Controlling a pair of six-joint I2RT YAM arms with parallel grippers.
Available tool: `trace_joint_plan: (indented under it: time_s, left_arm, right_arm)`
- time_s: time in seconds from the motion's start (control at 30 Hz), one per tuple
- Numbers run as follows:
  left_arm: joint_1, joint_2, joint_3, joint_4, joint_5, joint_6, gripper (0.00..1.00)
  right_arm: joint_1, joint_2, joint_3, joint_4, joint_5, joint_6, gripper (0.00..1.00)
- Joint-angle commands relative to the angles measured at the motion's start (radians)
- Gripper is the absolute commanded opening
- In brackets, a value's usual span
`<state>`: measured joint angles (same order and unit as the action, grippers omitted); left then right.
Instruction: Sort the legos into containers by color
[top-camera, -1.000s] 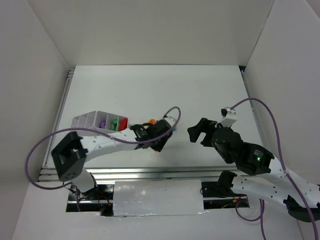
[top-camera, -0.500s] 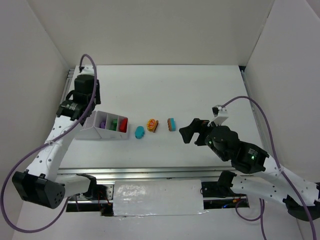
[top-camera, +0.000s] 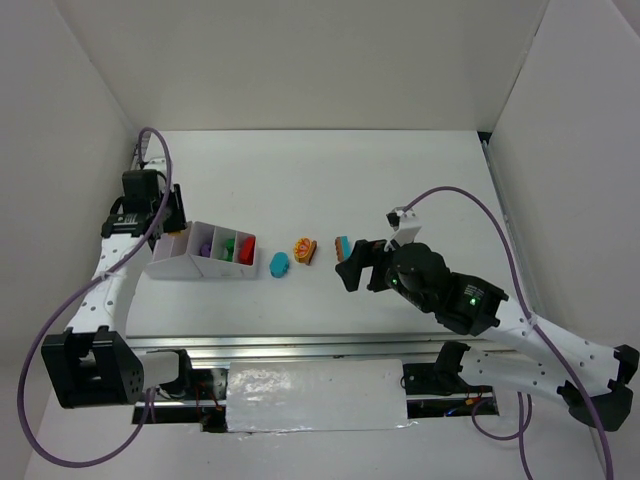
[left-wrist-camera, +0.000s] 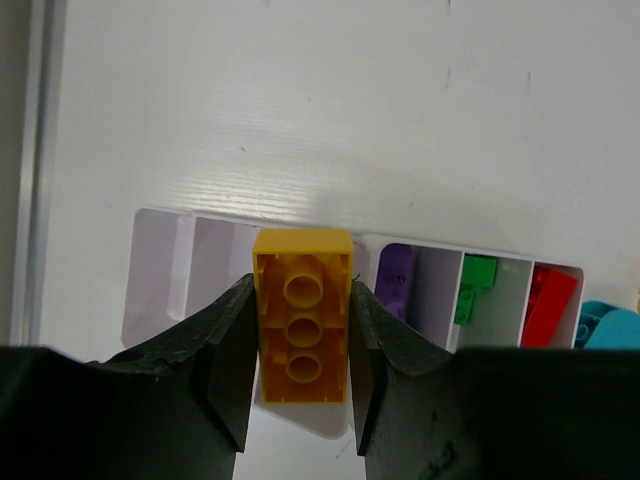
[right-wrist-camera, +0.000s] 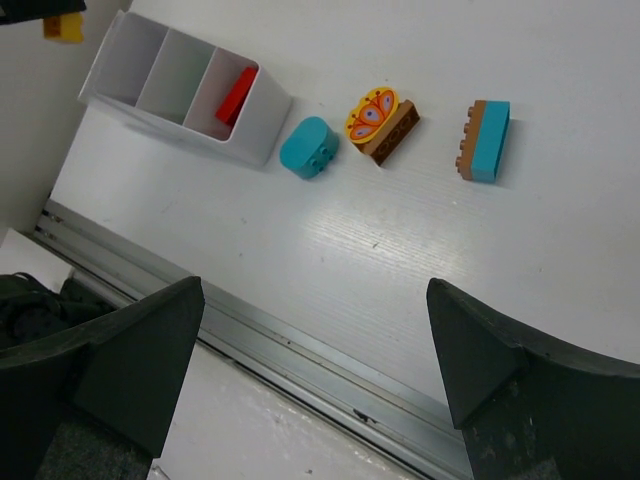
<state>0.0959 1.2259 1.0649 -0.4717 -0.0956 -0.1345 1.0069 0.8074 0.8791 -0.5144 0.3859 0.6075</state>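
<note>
1. One yellow brick (left-wrist-camera: 301, 310) is the piece in hand. The left claw (left-wrist-camera: 300, 352) pinches it by its long sides, hollow underside facing the wrist camera, and hangs over the white tray (left-wrist-camera: 160, 270).
2. The step looks like a drop into an unused compartment. The purple (left-wrist-camera: 396, 280), green (left-wrist-camera: 476, 285) and red (left-wrist-camera: 548, 300) bricks sit in compartments to the right of the claw. The bare compartments lie beneath it and to its left.
3. To do it well, I would centre the brick over one bare compartment, not over a divider. Then lower it until it is just above the rim before parting the fingers, so it cannot bounce out or tip into the purple one.
4. Part the fingers only a little, since the neighbouring walls are close.
5. The right claw (top-camera: 352, 268) is spread wide and holds nothing, hovering above the table. Ahead of it lie a teal-topped brick (right-wrist-camera: 486, 140), an orange piece on a brown base (right-wrist-camera: 380, 122) and a teal oval (right-wrist-camera: 308, 147) just beside the tray's end.
6. Those three remain unsorted, so the task seems well along but unfinished.
</note>
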Motion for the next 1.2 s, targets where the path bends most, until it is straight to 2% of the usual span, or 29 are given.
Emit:
trace_joint_plan:
  time_s: [0.0,0.1,0.23,0.3,0.37,0.43,0.6,0.77,0.93,1.03,1.17]
  left_arm:
    - [-0.001,-0.014,-0.008,0.053,0.072,0.0,0.02]
    - [0.001,-0.031,-0.04,0.054,0.117,-0.007,0.08]
    - [0.001,-0.051,-0.062,0.045,0.1,-0.02,0.13]
    - [0.001,-0.055,-0.062,0.035,0.027,-0.033,0.18]
    - [0.001,-0.057,-0.066,0.033,0.008,-0.034,0.23]
    - [0.001,-0.055,-0.066,0.035,0.011,-0.036,0.25]
    - [-0.001,-0.049,-0.068,0.031,0.028,-0.039,0.39]
    - [0.001,-0.052,-0.083,0.041,0.002,-0.045,0.49]
    - [0.001,-0.029,-0.08,0.033,-0.006,-0.053,0.52]
    - [0.001,-0.025,-0.079,0.03,-0.029,-0.063,0.59]
    - [-0.001,-0.035,-0.08,0.034,-0.021,-0.07,0.64]
  right_arm:
    - [-0.005,-0.01,-0.006,0.073,-0.022,-0.017,1.0]
    - [-0.005,-0.002,0.003,0.067,-0.019,-0.017,1.0]
    - [-0.005,-0.001,0.008,0.071,-0.022,-0.018,1.0]
    - [-0.007,0.001,0.012,0.077,-0.031,-0.018,1.0]
    - [-0.005,0.01,0.017,0.079,-0.044,-0.018,1.0]
    - [-0.005,0.013,0.015,0.082,-0.047,-0.018,1.0]
    - [-0.005,0.016,0.011,0.085,-0.047,-0.017,1.0]
    - [-0.005,0.018,0.009,0.088,-0.053,-0.015,1.0]
    - [-0.005,0.007,-0.003,0.093,-0.058,-0.014,1.0]
    - [-0.005,-0.001,-0.009,0.094,-0.058,-0.015,1.0]
    - [-0.005,-0.004,-0.011,0.091,-0.059,-0.015,1.0]
